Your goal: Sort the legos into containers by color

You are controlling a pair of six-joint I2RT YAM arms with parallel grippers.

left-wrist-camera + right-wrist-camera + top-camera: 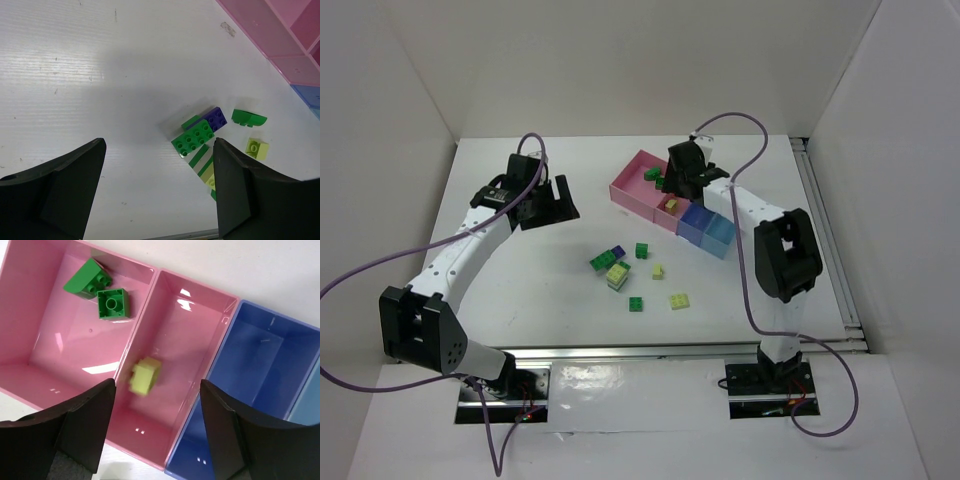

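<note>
Pale yellow lego was blurred, inside smaller pink tray; green legos in large pink tray. Right end effector spread open, empty. Left end effector open over bare surface beside loose legos, one half-hidden by a finger.

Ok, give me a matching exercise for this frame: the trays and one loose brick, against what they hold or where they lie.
1 large pink tray
2 smaller pink tray
3 blue tray
4 purple brick

A on the table
B two green bricks inside
C no brick seen inside
D one pale yellow brick inside

Pairs: 1-B, 2-D, 3-C, 4-A
</note>
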